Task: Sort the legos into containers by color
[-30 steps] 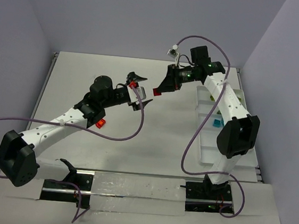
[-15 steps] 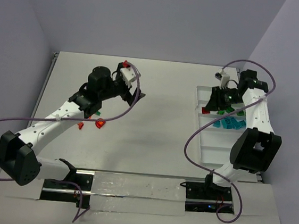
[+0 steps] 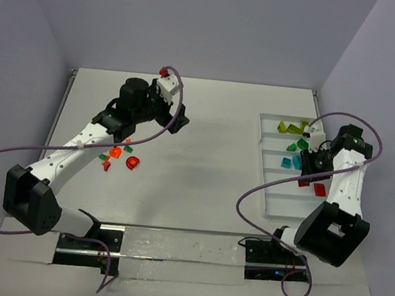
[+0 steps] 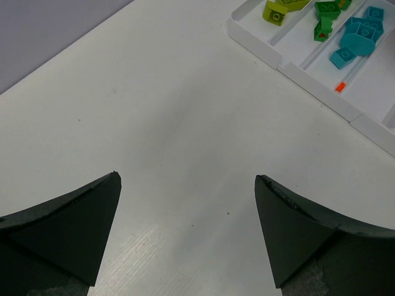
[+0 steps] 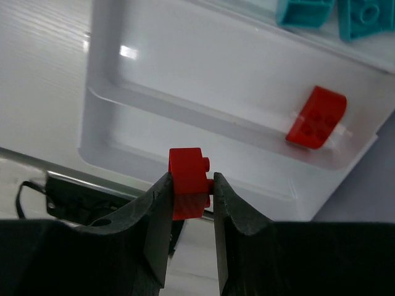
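My right gripper (image 5: 189, 177) is shut on a small red lego (image 5: 187, 169) and holds it just above the near end of the white containers tray (image 5: 185, 105). Another red lego (image 5: 316, 117) lies in the second compartment from that end. From above, the held lego (image 3: 304, 183) sits left of the lying one (image 3: 319, 190). My left gripper (image 4: 187, 177) is open and empty over bare table, seen from above (image 3: 178, 121) at the middle left. Lime (image 4: 274, 11), dark green (image 4: 324, 24) and teal legos (image 4: 358, 37) fill the far compartments.
Loose legos lie on the table under my left arm: an orange one (image 3: 115, 151), a red one (image 3: 132, 162) and a small green one (image 3: 103, 156). The tray (image 3: 268, 211) runs along the right side, close to the right wall. The base rail (image 3: 173, 244) lines the near edge.
My right arm has swung from the table's middle to the tray's near end, carrying the red lego. My left gripper has opened wider and drawn back to the left.
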{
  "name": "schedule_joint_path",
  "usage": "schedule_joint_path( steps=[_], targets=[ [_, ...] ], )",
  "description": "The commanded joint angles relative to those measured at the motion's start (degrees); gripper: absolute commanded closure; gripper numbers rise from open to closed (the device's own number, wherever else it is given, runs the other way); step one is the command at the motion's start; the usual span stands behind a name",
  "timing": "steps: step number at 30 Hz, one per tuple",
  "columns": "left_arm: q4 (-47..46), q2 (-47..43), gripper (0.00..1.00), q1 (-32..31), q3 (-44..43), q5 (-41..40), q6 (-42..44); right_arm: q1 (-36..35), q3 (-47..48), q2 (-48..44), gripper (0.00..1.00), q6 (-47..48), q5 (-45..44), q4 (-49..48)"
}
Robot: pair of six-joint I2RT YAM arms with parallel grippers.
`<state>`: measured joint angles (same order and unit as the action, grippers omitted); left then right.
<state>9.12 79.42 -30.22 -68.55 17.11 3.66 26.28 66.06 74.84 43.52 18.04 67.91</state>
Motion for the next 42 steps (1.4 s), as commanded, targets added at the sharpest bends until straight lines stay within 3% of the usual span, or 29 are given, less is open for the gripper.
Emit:
schedule_joint_path(
  steps=[1,10,21,42],
  targets=[
    [4.03,2.06,0.01,0.07,-5.22,1.53,0.30,0.97,-2.83,0.89,1.00,-1.86,-9.16,-6.57],
    [8.23,7.12,0.01,1.05,-11.33,0.36,-1.72,1.30,-4.27,5.95,1.00,-9.13,-13.21,-15.85],
    [11.61,11.27,0.01,1.21,-16.27,-1.83,-1.70,1.23,-5.05,12.31,1.00,-9.42,-15.72,-23.64],
    [11.45,13.98,0.01,1.21,-18.41,-2.66,-2.60,1.58,1.43,23.62,1.00,-11.93,-19.27,-27.58]
  ],
)
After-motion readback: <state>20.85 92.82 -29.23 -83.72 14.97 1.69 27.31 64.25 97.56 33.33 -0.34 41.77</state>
